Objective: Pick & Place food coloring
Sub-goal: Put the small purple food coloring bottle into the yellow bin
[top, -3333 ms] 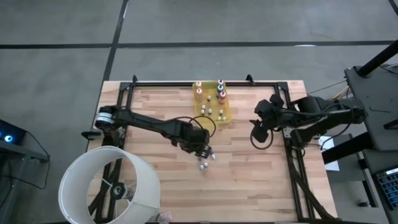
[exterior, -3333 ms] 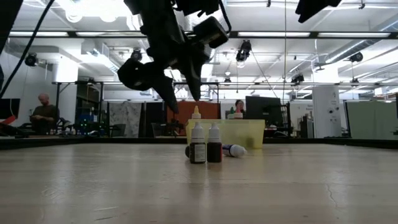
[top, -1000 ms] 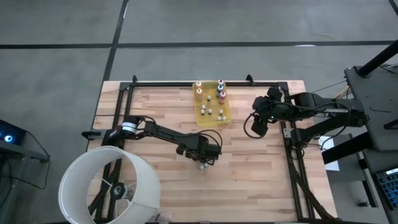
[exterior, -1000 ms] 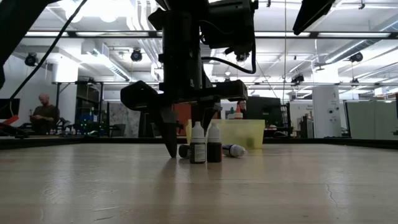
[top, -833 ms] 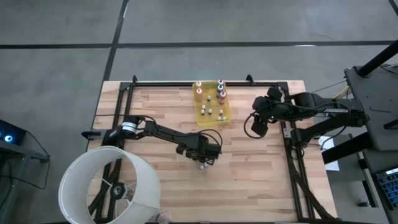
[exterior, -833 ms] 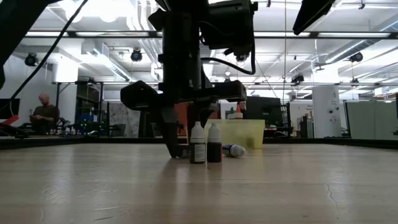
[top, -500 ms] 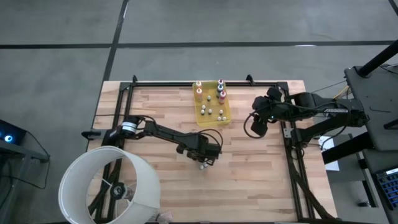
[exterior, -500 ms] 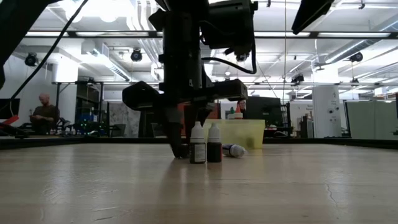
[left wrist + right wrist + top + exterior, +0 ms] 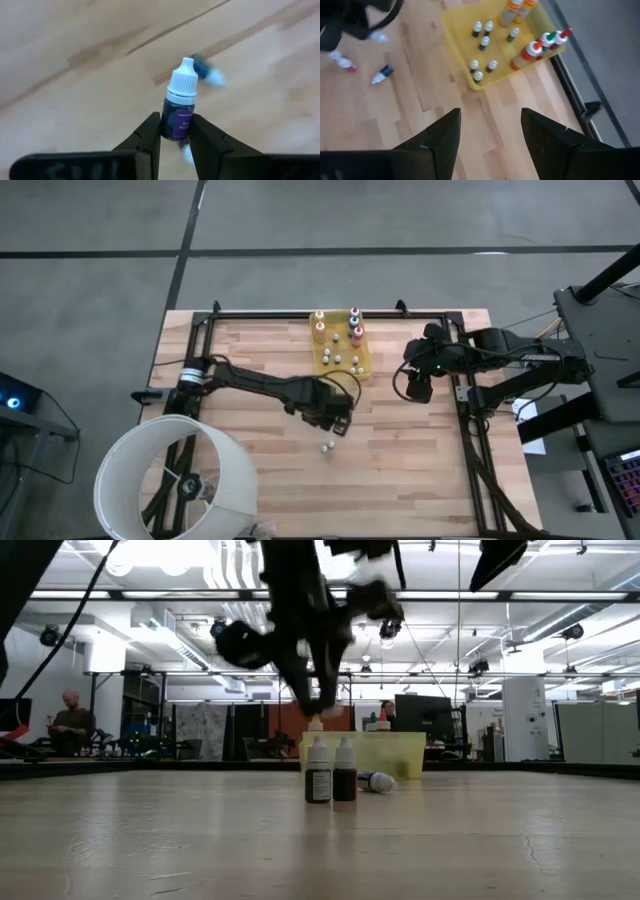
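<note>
My left gripper (image 9: 337, 423) hangs over the middle of the table, shut on a tiny food coloring bottle (image 9: 180, 107) with a white cap and a dark purple label. Two more small bottles (image 9: 318, 772) (image 9: 344, 772) stand upright on the wood below it. A blue one (image 9: 375, 781) lies on its side beside them. The yellow tray (image 9: 342, 352) at the far middle holds several bottles with white, orange and red caps. My right gripper (image 9: 490, 145) is open, raised by the table's right side, looking down on the tray. My left gripper pinches the bottle's dark body (image 9: 176, 127) between its two fingers (image 9: 150, 137), near the end away from the cap. The fingers point steeply down and lie across the bottle. Its white cap (image 9: 184, 82) sticks out past the fingertips. The bottle is clear of the table.
A large white round shade (image 9: 175, 480) stands at the table's near left corner. Black frame rails (image 9: 470, 430) run along the left, right and far edges. Bare wood lies near and to the right of the loose bottles. A person (image 9: 70, 715) sits far off in the room.
My left gripper has shut on a bottle that lay on the wood just left of the two standing ones. It then rose with it, drifting toward the tray, and the bottle is now lifted clear. The two standing bottles and the blue one stayed put.
</note>
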Tool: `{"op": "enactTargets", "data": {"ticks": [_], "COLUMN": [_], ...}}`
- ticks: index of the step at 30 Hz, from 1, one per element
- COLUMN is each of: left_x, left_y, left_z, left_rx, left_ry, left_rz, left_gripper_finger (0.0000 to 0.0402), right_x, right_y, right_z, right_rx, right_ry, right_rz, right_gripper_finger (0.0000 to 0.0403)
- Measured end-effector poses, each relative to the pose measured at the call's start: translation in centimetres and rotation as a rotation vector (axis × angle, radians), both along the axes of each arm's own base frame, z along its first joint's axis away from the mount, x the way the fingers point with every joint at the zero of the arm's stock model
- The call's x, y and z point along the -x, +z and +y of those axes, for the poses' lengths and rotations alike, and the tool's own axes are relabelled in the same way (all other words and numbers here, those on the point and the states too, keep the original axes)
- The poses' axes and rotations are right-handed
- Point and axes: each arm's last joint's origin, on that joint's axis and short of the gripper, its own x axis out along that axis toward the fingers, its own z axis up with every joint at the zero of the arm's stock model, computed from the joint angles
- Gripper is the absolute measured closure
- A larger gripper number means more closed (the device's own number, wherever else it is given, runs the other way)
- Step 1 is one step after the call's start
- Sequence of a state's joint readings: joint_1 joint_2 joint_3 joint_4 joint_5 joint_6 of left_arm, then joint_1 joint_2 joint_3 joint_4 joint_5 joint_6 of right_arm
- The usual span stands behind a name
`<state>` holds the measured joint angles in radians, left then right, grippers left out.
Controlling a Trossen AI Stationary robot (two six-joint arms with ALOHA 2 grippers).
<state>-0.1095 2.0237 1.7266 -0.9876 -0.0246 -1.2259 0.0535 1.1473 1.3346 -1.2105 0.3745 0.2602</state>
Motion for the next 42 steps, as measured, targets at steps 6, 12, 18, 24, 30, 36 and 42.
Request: {"op": "enactTargets", "data": {"ticks": [6, 12, 18, 24, 30, 36, 42], "left_x": [1.4, 3.1, 4.8, 5.8, 5.5, 5.4, 5.4], "left_y": [5.6, 11.3, 15.1, 17.8, 19.3, 19.8, 19.8], "left_z": [1.4, 2.5, 3.4, 3.4, 3.1, 3.3, 3.5], "left_rx": [-0.031, -0.085, -0.114, -0.098, -0.040, -0.022, -0.007], "left_ry": [-0.092, -0.166, -0.264, -0.379, -0.504, -0.544, -0.557], "left_rz": [-0.179, -0.440, -0.636, -0.810, -0.985, -1.042, -1.047], "left_gripper_finger": [0.0337, 0.0337, 0.0337, 0.0337, 0.0337, 0.0337, 0.0337], "right_x": [-0.5, -1.1, -1.6, -1.8, -2.7, -4.7, -6.6], "right_y": [1.4, 3.5, 5.7, 7.7, 8.8, 9.2, 9.3], "right_z": [0.2, -0.1, -0.2, -0.3, -0.6, -0.8, -0.9], "right_rx": [-0.053, -0.096, -0.202, -0.263, -0.293, -0.363, -0.371], "right_ry": [0.115, 0.238, 0.449, 0.581, 0.623, 0.706, 0.740], "right_rz": [-0.088, -0.238, -0.411, -0.565, -0.623, -0.614, -0.578], "right_gripper_finger": [0.0202, 0.0202, 0.0202, 0.0202, 0.0202, 0.0202, 0.0202]}}
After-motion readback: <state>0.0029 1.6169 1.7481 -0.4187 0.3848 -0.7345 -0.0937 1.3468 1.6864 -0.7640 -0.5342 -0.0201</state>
